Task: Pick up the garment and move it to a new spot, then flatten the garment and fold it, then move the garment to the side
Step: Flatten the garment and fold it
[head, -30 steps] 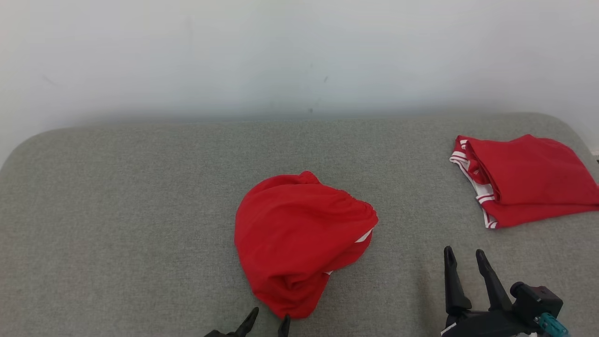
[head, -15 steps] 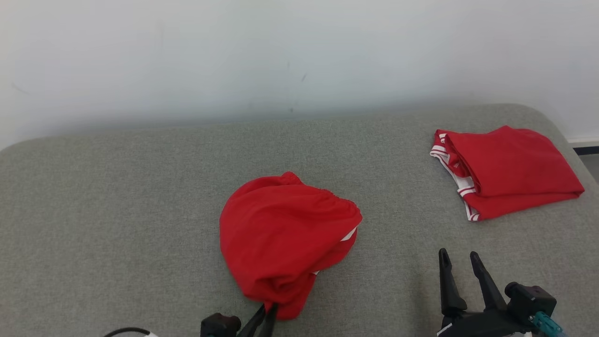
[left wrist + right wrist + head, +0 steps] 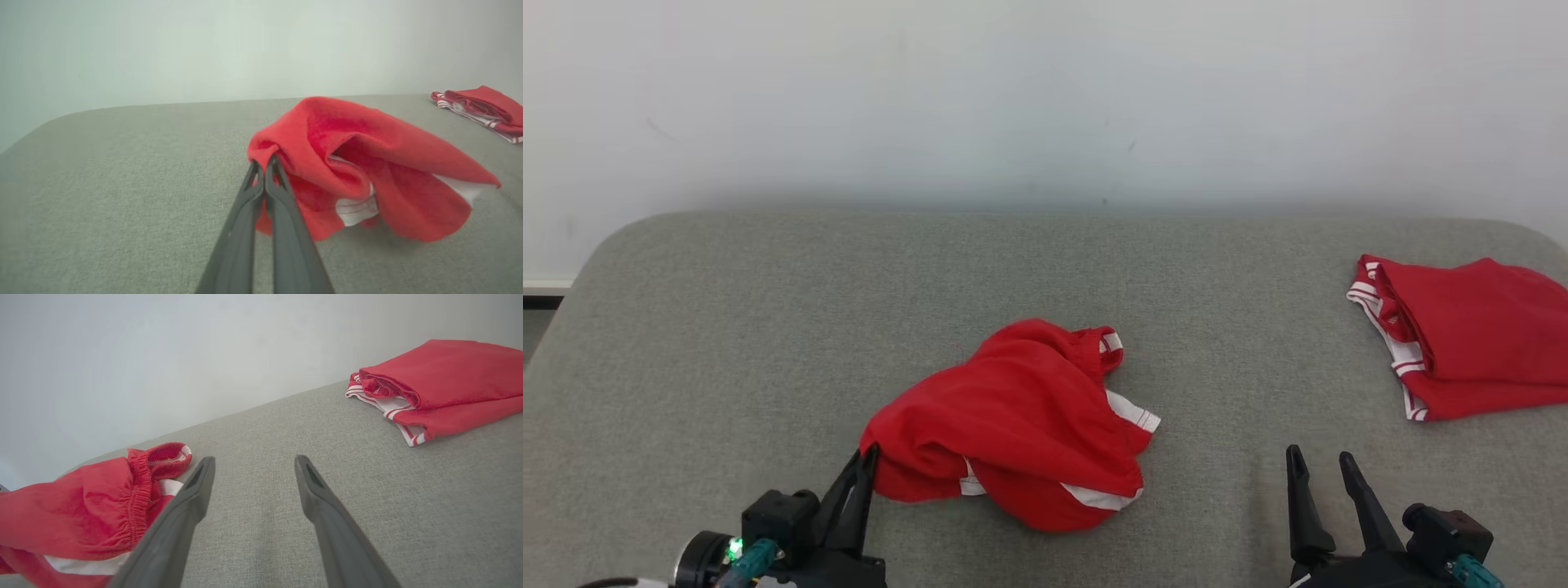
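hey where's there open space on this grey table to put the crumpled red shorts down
Widest bare patch: the left end of the table, between its rounded edge and the crumpled shorts pinched by the left hand. Also open: the middle gap toward the folded red garment. Crowded: the right end, with that garment and the right hand.

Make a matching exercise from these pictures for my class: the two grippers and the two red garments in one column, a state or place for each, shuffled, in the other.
Column one
1. left gripper
2. right gripper
3. crumpled garment
4. folded garment

Column two
A. lies neatly at the robot's far right
B. open, holding nothing
C. heaped in the middle
D. shut on red cloth

Pairs: 1-D, 2-B, 3-C, 4-A
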You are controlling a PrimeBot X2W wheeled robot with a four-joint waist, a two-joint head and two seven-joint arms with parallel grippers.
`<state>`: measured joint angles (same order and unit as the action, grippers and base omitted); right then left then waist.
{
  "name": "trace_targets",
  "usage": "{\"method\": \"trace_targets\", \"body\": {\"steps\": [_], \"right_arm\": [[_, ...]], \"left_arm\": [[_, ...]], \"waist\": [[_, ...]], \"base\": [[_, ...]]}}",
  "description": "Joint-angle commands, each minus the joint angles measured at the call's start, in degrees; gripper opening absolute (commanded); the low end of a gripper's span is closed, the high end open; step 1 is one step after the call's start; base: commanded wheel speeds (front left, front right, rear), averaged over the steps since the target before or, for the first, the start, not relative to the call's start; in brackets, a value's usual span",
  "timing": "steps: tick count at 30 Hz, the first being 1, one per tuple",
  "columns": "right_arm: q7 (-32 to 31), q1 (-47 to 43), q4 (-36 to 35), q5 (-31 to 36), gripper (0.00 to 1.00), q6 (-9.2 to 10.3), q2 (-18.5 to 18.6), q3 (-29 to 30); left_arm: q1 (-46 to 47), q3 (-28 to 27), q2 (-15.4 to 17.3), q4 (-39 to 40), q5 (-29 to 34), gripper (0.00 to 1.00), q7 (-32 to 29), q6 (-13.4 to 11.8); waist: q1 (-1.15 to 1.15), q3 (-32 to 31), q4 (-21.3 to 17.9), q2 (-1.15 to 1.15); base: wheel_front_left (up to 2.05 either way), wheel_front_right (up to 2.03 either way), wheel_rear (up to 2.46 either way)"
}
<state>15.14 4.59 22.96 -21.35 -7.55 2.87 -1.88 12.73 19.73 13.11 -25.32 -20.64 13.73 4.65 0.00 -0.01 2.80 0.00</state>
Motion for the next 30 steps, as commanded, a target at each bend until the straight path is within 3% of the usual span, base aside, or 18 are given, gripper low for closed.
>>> {"method": "trace_targets", "body": {"steps": [1, 9, 10, 11, 12, 22, 30], "right_arm": [[0.09, -0.41, 0.27, -0.39, 1.0, 0.16, 0.02, -0.04], [0.09, 0.98, 1.4, -0.87, 1.0, 0.16, 0.03, -0.88], [0.09, 1.09, 1.52, -0.84, 1.0, 0.16, 0.03, -0.91], [0.09, 1.09, 1.81, -0.79, 1.0, 0.16, 0.01, -0.96], [0.09, 1.06, 1.97, -0.71, 1.0, 0.16, 0.0, -1.0], [0.09, 3.94, 3.94, -1.22, 1.0, 0.16, 0.0, -5.08], [0.1, 8.69, 10.03, -4.2, 1.0, 0.16, 0.05, -11.28]], "left_arm": [[-1.84, -0.25, 0.66, 2.38, 0.2, 0.0, -0.89, -0.54], [-6.31, 1.03, 0.63, 5.87, -1.71, 0.0, -4.43, -0.59], [-6.77, 1.32, 0.66, 5.37, -1.3, 0.27, -4.35, -0.78], [-7.02, 1.25, 0.14, 4.93, -1.62, 0.85, -3.81, -1.02], [-7.15, 1.31, -0.29, 4.52, -1.99, 1.0, -3.51, -1.02], [-9.51, 0.35, -2.29, 5.02, -2.91, 1.0, 0.35, -1.82], [-12.53, -5.92, -2.29, 12.25, 0.66, 1.0, 1.41, -4.15]], "waist": [[0.0, -0.23, 1.42, 0.0], [0.0, 1.05, 1.98, 0.0], [0.0, 1.12, 2.02, 0.0], [0.0, 1.14, 2.09, 0.0], [0.0, 1.15, 2.2, 0.0], [0.0, 0.92, 5.2, 0.0], [0.0, 0.61, 7.61, 0.0]], "base": [[0.0, 0.0, 0.0], [0.0, 0.0, 0.0], [0.0, 0.0, 0.0], [0.0, 0.0, 0.0], [0.0, 0.0, 0.0], [0.0, 0.0, 0.0], [0.0, 0.0, 0.0]]}}
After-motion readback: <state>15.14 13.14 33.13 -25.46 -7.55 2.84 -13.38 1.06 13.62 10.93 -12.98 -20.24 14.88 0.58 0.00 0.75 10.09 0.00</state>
